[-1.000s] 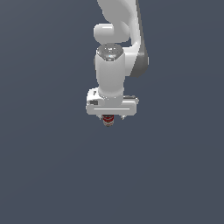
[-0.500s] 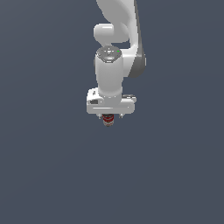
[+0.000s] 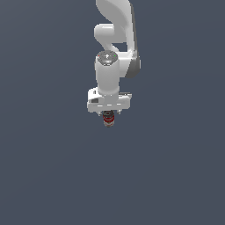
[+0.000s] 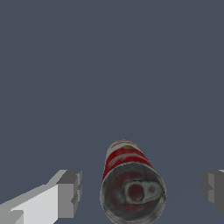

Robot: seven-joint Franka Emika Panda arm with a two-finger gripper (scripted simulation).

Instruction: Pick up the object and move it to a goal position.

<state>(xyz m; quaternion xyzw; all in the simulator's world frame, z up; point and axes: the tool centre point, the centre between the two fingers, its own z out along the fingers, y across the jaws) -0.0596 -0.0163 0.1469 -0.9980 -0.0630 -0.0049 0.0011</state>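
White links of the arm (image 3: 115,39) come down from the top edge of the exterior view, bend at a rounded joint and end in a wrist section that points straight down. Below it the gripper (image 3: 108,115) hangs with its broad white body level. The can (image 3: 108,119), a tiny cylinder with a red band and dark and whitish stripes, sits directly under that body, far narrower than it; its dark top shows just below the gripper housing, so nearly the whole can is in view.

From the wrist view the can (image 4: 130,181) is seen end-on, its grey metal end with a pull tab facing the camera and the red-and-white side running away behind it. It lies between the two grey fingers (image 4: 70,192), with clear gaps on both sides: the jaws stand wide apart and neither pad touches it. One finger is cut off by the frame edge. Whether the can rests on the dark grey-blue surface (image 3: 52,167) or hangs above it cannot be told.
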